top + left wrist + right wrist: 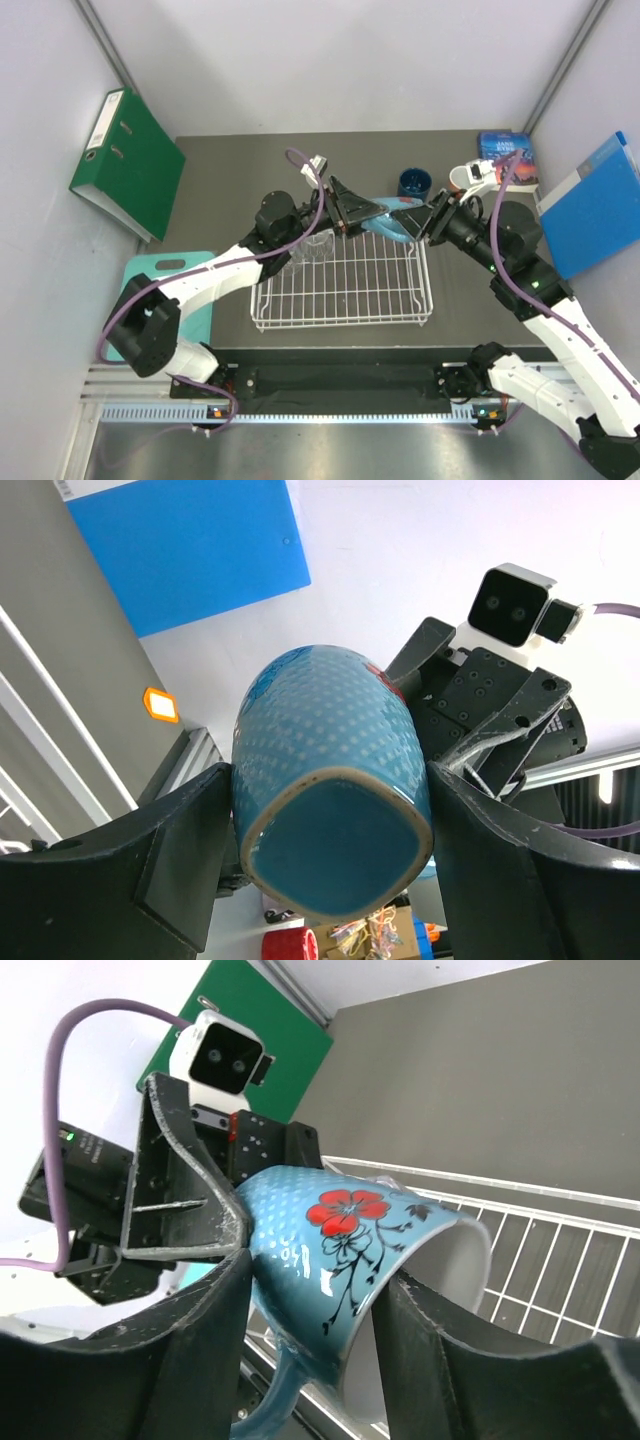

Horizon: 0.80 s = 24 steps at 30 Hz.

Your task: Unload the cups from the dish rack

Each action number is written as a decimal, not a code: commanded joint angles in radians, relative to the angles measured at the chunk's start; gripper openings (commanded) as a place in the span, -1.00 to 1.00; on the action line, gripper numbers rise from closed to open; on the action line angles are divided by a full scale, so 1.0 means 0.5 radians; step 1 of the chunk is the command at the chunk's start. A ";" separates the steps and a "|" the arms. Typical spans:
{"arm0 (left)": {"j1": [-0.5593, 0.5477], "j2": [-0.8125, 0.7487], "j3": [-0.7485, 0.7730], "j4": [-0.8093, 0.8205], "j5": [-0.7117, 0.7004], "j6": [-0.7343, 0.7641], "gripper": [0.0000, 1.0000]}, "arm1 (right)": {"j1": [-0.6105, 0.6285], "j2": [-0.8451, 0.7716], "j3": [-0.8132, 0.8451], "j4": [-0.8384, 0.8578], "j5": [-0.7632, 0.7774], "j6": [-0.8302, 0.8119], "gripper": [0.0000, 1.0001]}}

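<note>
A light blue mug (386, 224) with a red flower is held in the air over the back edge of the white wire dish rack (343, 290). My left gripper (362, 212) is shut on its base end (330, 770). My right gripper (416, 219) is closing on its rim wall (330, 1230), with one finger inside the mouth and one outside. The rack also shows below in the right wrist view (560, 1250). A clear glass tumbler (318, 246) stands in the rack's back left corner. A dark blue mug (413, 182) sits on the table behind the rack. The salmon-pink mug is at the back right of the table, partly hidden by my right wrist camera.
A green binder (125, 165) leans on the left wall and a blue binder (595, 205) on the right. A blue book (508, 155) lies at the back right. A teal cutting board (175, 290) lies left of the rack.
</note>
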 commanded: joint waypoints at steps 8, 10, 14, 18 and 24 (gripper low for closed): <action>-0.039 0.180 0.229 0.338 0.102 -0.077 -1.00 | 0.020 0.063 -0.075 0.350 -0.446 0.093 -0.48; -0.042 0.213 0.257 0.338 0.123 -0.086 -1.00 | 0.020 0.060 -0.082 0.360 -0.477 0.102 -0.80; -0.039 0.253 0.303 0.210 0.160 -0.065 -1.00 | 0.023 0.042 -0.066 0.320 -0.477 0.078 -1.00; -0.030 0.259 0.370 0.025 0.191 0.039 -0.07 | 0.023 -0.007 -0.023 0.234 -0.367 0.017 -1.00; -0.020 0.296 0.432 -0.045 0.227 0.055 0.10 | 0.023 -0.060 -0.017 0.222 -0.339 0.016 -1.00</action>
